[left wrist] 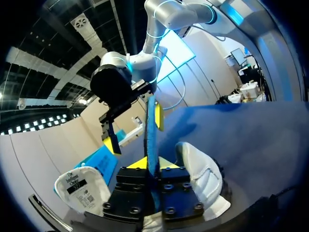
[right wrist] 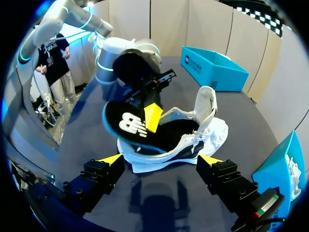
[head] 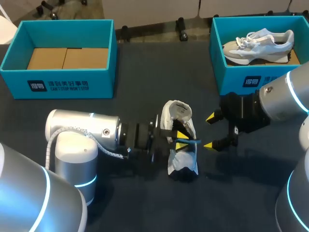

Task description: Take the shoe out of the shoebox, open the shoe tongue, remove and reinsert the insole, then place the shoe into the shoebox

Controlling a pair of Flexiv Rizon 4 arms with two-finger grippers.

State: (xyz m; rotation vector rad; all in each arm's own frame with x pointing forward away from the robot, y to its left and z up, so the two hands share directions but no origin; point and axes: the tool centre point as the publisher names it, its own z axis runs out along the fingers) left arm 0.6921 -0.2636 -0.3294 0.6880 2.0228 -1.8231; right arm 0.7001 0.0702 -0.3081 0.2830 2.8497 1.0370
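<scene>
A white shoe (head: 175, 116) lies on the dark table between my two grippers, its tongue folded back. My left gripper (head: 181, 140) is over the shoe's opening, shut on the insole (head: 191, 141). The insole is black on top with a blue edge. In the left wrist view the insole (left wrist: 151, 130) stands edge-on between the fingers of that gripper (left wrist: 153, 163). In the right wrist view the insole (right wrist: 126, 123) is lifted partly out of the shoe (right wrist: 183, 145). My right gripper (head: 210, 131) (right wrist: 161, 159) stands open just right of the shoe, touching nothing.
A teal shoebox (head: 251, 79) at the back right holds a second pale shoe (head: 260, 42). Another teal box (head: 63, 84) at the back left has cardboard on its floor. Dark tabletop lies bare in front of the shoe.
</scene>
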